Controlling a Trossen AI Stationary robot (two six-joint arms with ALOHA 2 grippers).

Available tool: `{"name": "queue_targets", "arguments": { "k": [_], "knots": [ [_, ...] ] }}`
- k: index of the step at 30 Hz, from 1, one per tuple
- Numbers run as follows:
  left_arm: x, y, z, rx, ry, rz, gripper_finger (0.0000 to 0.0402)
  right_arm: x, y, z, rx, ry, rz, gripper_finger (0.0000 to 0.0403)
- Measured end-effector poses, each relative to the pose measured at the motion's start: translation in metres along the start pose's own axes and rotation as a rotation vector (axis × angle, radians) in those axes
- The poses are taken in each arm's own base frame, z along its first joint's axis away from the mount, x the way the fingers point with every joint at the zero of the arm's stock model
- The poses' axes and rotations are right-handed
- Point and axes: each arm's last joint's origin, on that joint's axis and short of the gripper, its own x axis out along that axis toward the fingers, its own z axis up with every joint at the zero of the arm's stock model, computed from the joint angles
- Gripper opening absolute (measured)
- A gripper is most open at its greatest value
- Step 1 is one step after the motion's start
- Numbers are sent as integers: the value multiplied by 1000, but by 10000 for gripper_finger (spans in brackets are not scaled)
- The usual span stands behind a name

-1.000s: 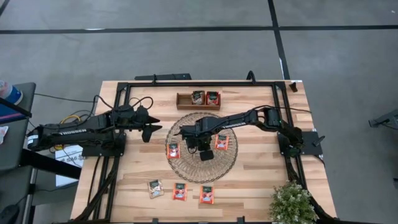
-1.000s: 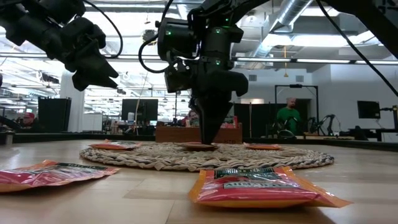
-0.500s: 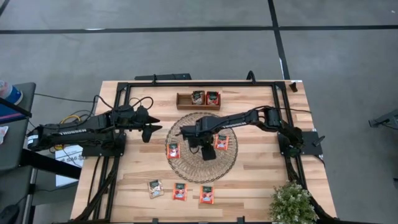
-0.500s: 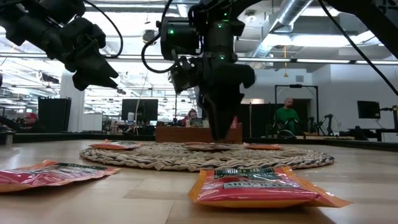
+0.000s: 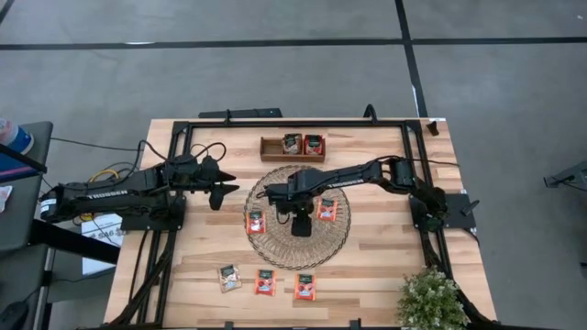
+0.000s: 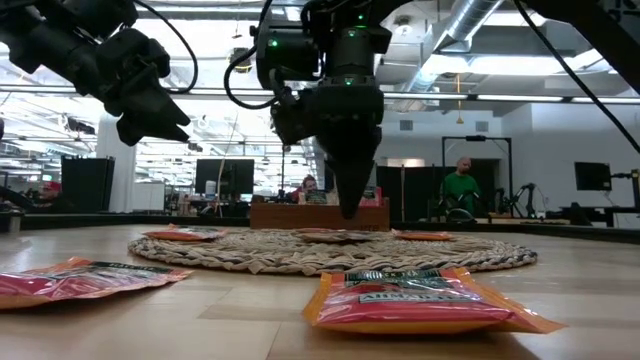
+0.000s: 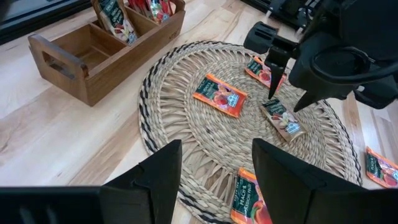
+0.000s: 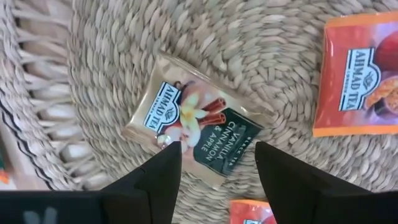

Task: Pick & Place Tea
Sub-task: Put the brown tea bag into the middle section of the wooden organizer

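My right pincer [image 8: 217, 163] hangs spread open directly above the vanilla-cinnamon tea sachet [image 8: 196, 119], which lies flat on the woven mat [image 7: 186, 124] with its edges skewed to my fingers. The left pincer [image 7: 216, 167], also open, waits well off beside the mat, so the right arm is plainly nearer.

- One mat [image 5: 275, 240] is counted.
- One tray [image 5: 271, 147] is seen just beyond the mat, and two sachets [image 5: 314, 143] are held in it.
- Four are counted on the mat: three orange sachets [image 7: 219, 96] and one pale sachet [image 7: 283, 118].
- Three more are laid on the table in front of the mat: two orange, one pale.
- Nine are counted in all.
- One plant [image 5: 429, 298] is seen to the front right of the mat.
- Two arms [image 5: 119, 191] are counted, one at each side of the mat.
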Motion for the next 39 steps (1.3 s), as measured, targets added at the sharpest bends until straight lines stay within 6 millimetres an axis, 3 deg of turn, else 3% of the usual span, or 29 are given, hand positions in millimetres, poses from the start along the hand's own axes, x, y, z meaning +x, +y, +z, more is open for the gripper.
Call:
{"name": "queue_targets", "arguments": {
  "k": [7, 15, 21, 32, 39],
  "knots": [
    [0, 0, 0, 10, 3, 1, 188, 1, -1, 2, 92, -27, -24, 197],
    [0, 0, 0, 26, 5, -1, 188, 27, -6, -9, 171, -6, -26, 192],
    [0, 0, 0, 34, 4, -1, 188, 31, -6, -7, 199, -32, -21, 188],
    [0, 0, 0, 41, 4, -1, 188, 33, -7, -3, 182, -76, -19, 74],
    [0, 0, 0, 46, 4, 1, 188, 32, -9, -2, 173, -77, -16, 29]
  ]
}}
